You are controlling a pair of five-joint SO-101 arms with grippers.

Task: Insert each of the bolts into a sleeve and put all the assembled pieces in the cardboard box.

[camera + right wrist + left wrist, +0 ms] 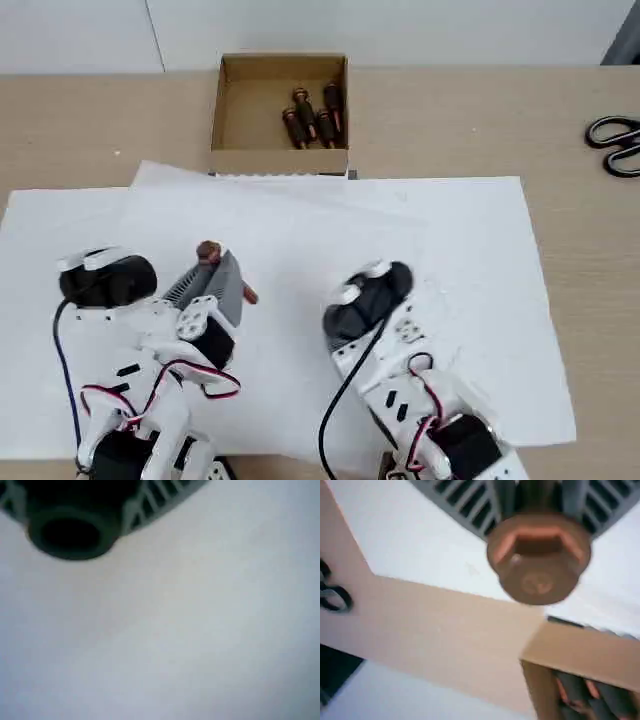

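Note:
A brown bolt [208, 251] with a hex flange head [538, 557] sits between the grey ribbed fingers of my left gripper [213, 272], which is shut on it above the white paper. My right gripper [75, 497] is shut on a black sleeve [70, 532], whose hollow end faces the camera just over the paper. In the high view the right arm's wrist [368, 298] covers that gripper, to the right of the left one. The cardboard box [232, 110] stands at the table's far middle and holds several assembled pieces [313, 115]. The same box [580, 655] appears beyond the bolt.
White paper sheets [450, 260] cover the near half of the wooden table. Scissors [615, 145] lie at the far right edge, and they appear again [331, 592] in the left wrist view. Bare wood lies on both sides of the box.

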